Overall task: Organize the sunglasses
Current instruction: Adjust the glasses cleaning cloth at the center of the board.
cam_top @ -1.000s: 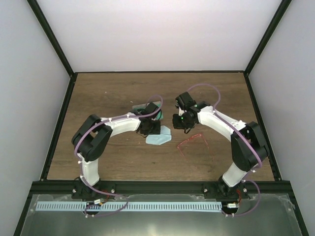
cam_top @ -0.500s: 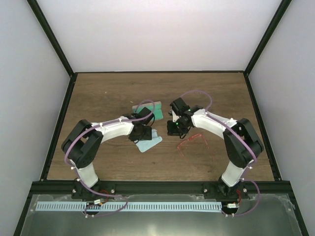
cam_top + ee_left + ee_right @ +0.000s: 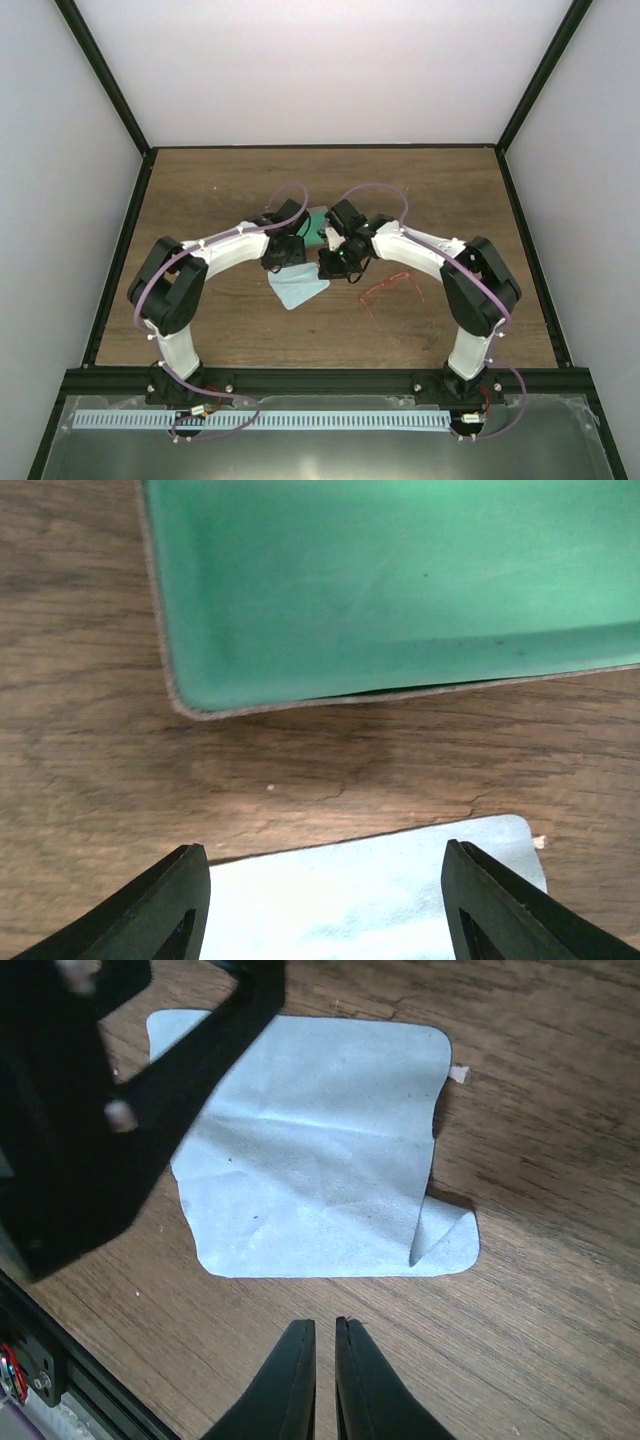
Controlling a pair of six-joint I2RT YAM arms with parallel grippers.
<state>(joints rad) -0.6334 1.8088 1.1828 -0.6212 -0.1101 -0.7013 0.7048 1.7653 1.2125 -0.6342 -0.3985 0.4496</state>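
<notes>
The sunglasses (image 3: 392, 288), thin red frame, lie on the table right of centre, apart from both grippers. The grey case shows its green lining (image 3: 318, 218) at mid-table; the left wrist view shows it open and empty (image 3: 400, 580). A light-blue cloth (image 3: 298, 290) lies flat in front of the case. My left gripper (image 3: 288, 266) is open and empty over the cloth's far edge (image 3: 350, 900). My right gripper (image 3: 330, 268) is shut and empty, its fingertips (image 3: 300, 1355) just short of the cloth (image 3: 310, 1160), which has one corner folded over.
The left arm's dark wrist (image 3: 80, 1090) fills the upper left of the right wrist view, close over the cloth. Black frame posts and white walls bound the wooden table (image 3: 200, 200). A metal rail (image 3: 300, 420) runs along the near edge.
The cloth slid left and now lies flat. My left gripper drew back towards the case. My right gripper moved left, from above the sunglasses to beside the cloth.
</notes>
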